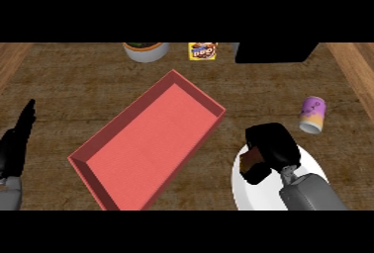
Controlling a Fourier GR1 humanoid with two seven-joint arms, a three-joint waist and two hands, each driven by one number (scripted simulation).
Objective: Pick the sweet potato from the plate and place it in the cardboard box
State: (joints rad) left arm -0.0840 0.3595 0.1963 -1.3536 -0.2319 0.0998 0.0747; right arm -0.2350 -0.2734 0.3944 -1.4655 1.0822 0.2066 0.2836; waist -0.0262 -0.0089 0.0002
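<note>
A white plate (248, 193) lies at the lower right of the counter. My right hand (272, 146) is over the plate, its fingers curled round the brown sweet potato (251, 160), of which only a small patch shows under the hand. The box (150, 138) is a long red open tray with low walls, lying diagonally in the middle, left of the plate. My left hand (16, 143) rests open at the left edge, fingers pointing up.
A purple and white can (312, 115) lies on its side right of the box. At the back stand a grey pot (146, 51), a yellow snack packet (202, 51) and a black object (274, 52).
</note>
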